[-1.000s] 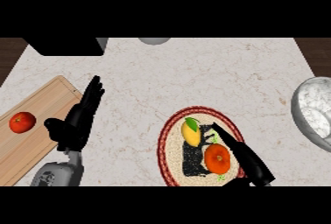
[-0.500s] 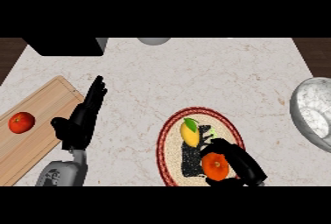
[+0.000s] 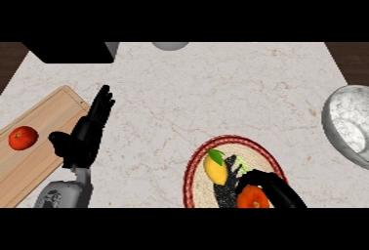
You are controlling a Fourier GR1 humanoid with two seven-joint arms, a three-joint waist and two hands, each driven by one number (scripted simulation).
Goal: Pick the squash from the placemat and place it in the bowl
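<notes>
The squash (image 3: pixel 215 168) lies on the round woven placemat (image 3: pixel 238 139) with a red rim, low and right of centre. It is round and orange, beside a yellow fruit with a green tip and a dark speckled patch. My right hand (image 3: pixel 277 188) comes in from the lower edge, fingers curled round the squash and partly hiding it. The grey marbled bowl (image 3: pixel 333 122) stands at the right edge, partly cut off. My left hand (image 3: pixel 83 139) rests open, fingers up, at the left beside the cutting board.
A wooden cutting board (image 3: pixel 43 117) at the left carries a red tomato (image 3: pixel 23 138). A black box (image 3: pixel 69 51) sits at the far left corner and a grey round thing (image 3: pixel 171 45) at the far edge. Bare marble counter lies between placemat and bowl.
My right hand's fingers have curled round the squash. Squash and placemat have slid together toward the near edge. The left hand and the bowl have not moved.
</notes>
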